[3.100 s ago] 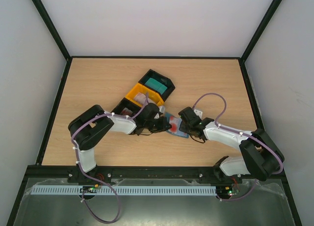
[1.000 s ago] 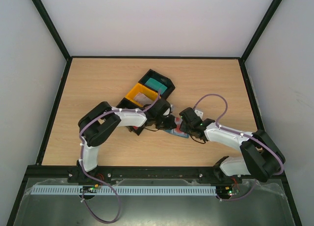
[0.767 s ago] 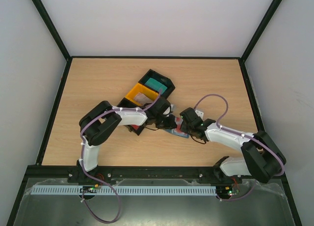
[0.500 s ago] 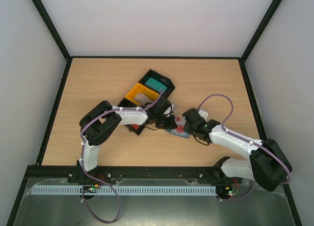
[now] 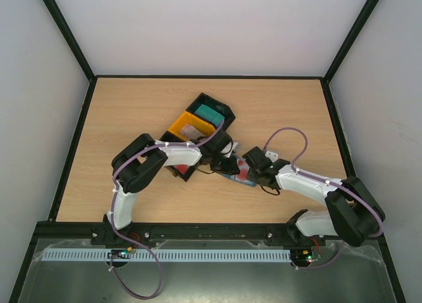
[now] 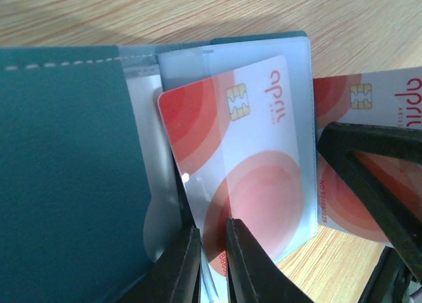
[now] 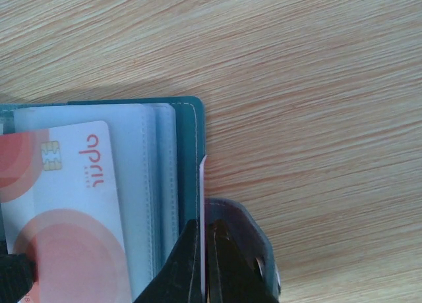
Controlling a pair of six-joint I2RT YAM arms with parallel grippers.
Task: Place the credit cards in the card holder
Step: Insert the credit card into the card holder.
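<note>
Two trays [image 5: 177, 126], one holding a teal stack [image 5: 210, 111], sat behind the card holder [image 6: 66, 171]. Left fingers [image 6: 195, 260] stood part open around the edge of a credit card [image 6: 250, 151] in its sleeve [image 6: 184, 62]; right fingers [image 7: 192, 260] pinched a second credit card.

We read one word, "april", in red lower-case letters on the credit card [image 6: 250, 171] tucked in a clear sleeve of the card holder [image 6: 66, 171]. In the left wrist view it runs sideways along the card's long edge, just beside the gold chip.

A second credit card [image 6: 359, 118], just beside the card holder's sleeve side, bears the same red word. Under it is a line of tiny capitals we cannot make out. Along its edge nearest the card holder runs a small red line starting "No", its digits too blurred to trust.

The right wrist view shows "april" again, turned sideways, on a card against the card holder's sleeves. We can read nothing in the top view.
</note>
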